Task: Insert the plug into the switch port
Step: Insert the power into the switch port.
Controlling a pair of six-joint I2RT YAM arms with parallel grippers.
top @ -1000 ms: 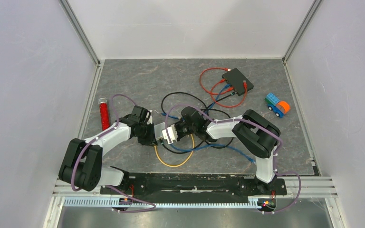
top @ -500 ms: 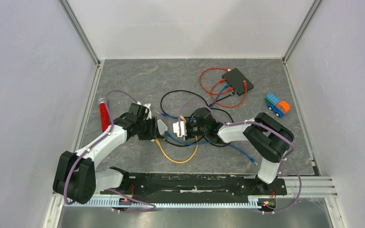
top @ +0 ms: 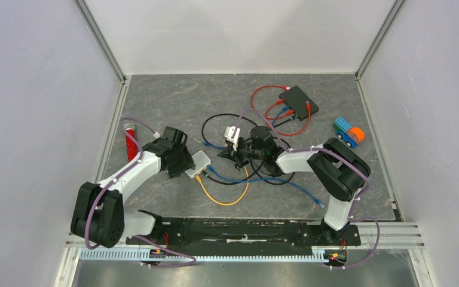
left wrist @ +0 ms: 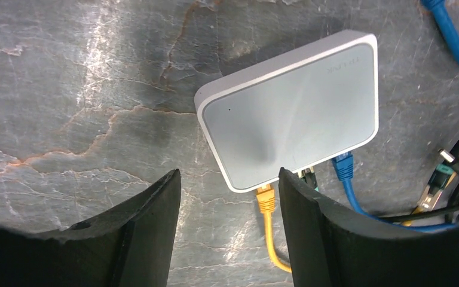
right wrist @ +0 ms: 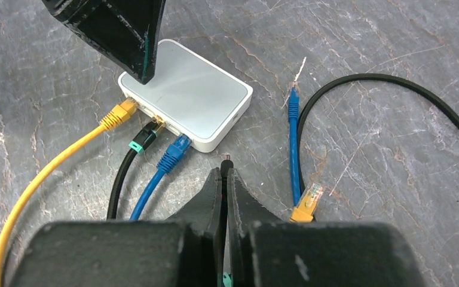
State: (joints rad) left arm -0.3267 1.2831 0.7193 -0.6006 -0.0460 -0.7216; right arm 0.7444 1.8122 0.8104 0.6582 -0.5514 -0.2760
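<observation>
Veined grey mat (top: 173,101) holds a smooth white switch (left wrist: 293,113); left tool (left wrist: 228,179) spread, right tool (right wrist: 223,174) pinching a black plug (right wrist: 228,160)

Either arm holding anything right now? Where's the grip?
The right gripper is shut on a black plug, fingers on its body, only the tip poking out. The left gripper is open over the switch, holding nothing.

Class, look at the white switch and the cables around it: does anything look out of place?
Nothing looks damaged or spilled. Two plugs lie loose on the table beside the white switch: a blue plug and a yellow plug, both unconnected, while three other cables sit in its ports.
</observation>
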